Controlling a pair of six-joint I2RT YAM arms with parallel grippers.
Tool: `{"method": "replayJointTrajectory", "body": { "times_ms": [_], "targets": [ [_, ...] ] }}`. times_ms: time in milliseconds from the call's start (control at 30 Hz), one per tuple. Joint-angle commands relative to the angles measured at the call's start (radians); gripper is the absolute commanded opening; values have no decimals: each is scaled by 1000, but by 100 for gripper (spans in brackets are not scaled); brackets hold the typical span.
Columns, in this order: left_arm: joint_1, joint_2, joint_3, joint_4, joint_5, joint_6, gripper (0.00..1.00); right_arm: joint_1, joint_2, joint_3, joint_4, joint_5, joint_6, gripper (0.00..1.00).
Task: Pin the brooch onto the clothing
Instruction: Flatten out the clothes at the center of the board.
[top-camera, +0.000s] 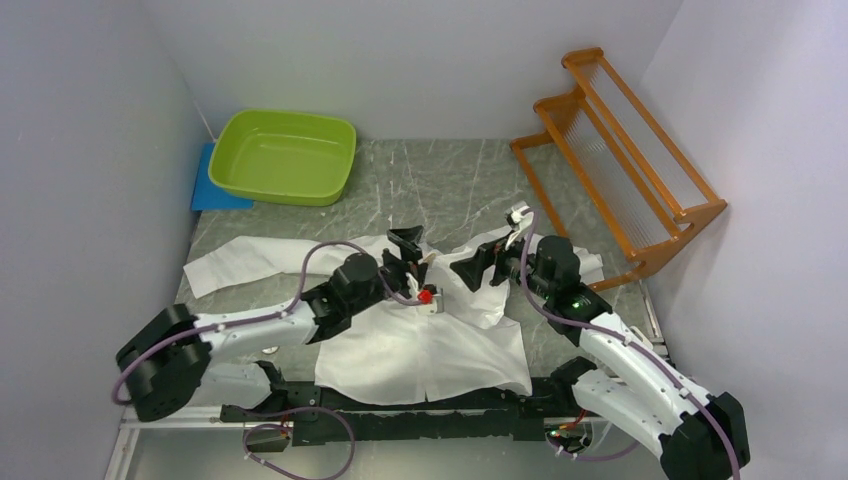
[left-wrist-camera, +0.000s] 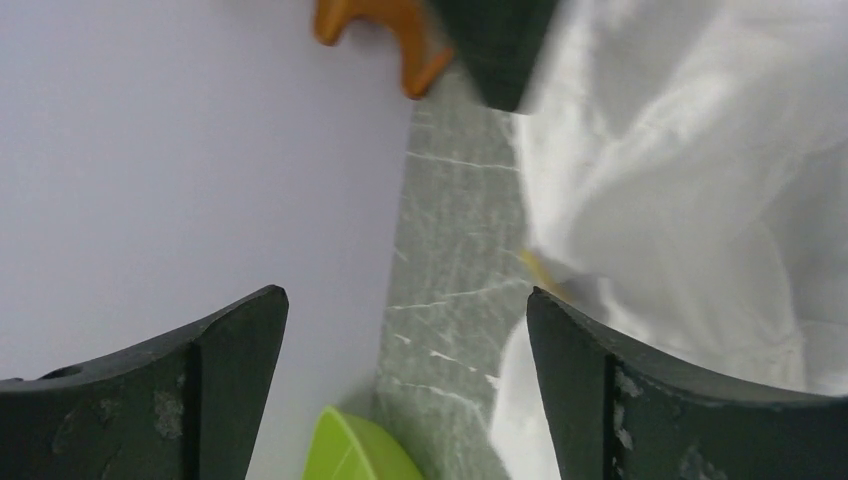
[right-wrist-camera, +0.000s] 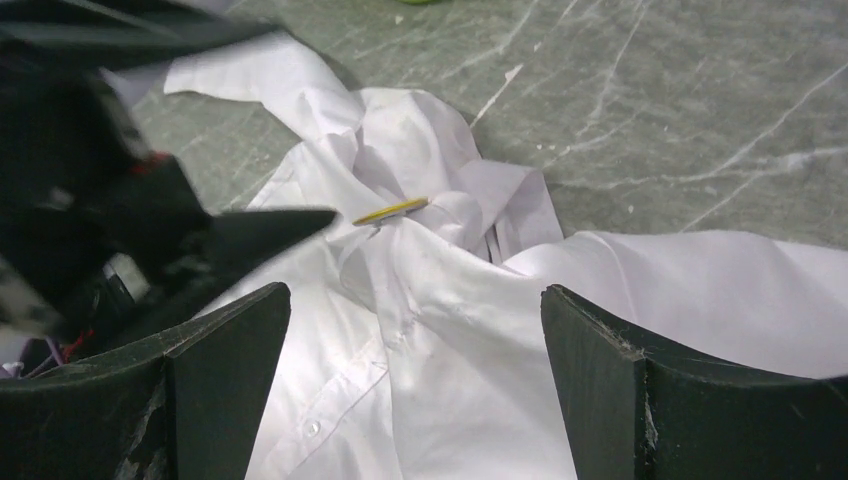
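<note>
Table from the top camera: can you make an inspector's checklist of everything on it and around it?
Surface: grey-green marbled tabletop, mostly covered in the middle.
Job's things: white shirt spread out, one sleeve stretched to the left, bunched at the collar. The yellow brooch sits at those collar folds; I cannot tell if it is pinned or just resting.
Clutter: green basin at the far left on a blue mat; orange rack at the far right.
Grippers: left gripper open and holding nothing; right gripper open and holding nothing. Both are over the shirt.
Cables: purple cables loop along both arms.
Surroundings: plain pale walls on three sides.
</note>
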Motion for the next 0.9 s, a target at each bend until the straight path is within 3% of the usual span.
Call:
{"method": "replayJointTrajectory", "body": {
  "times_ms": [0, 133, 233, 433, 700, 867],
  "targets": [
    [-7, -158, 3, -31, -73, -24, 94, -3, 28, 38, -35, 4, 14, 100],
    [-5, -293, 0, -170, -99, -198, 94, -4, 25, -1, -3, 29, 55, 100],
    [-6, -389, -4, -267, -139, -425, 94, -3, 18, -28, 20, 35, 76, 100],
    [-6, -519, -10, -511, -286, -943, 94, -4, 7, -69, 37, 74, 113, 100],
    [-5, -578, -7, -920, -553, -1675, 95, -6, -31, -137, 57, 109, 159, 100],
    [-1, -585, -24, -940, -491, -1776, 95, -6, -81, -155, 35, 159, 169, 100]
  ]
}}
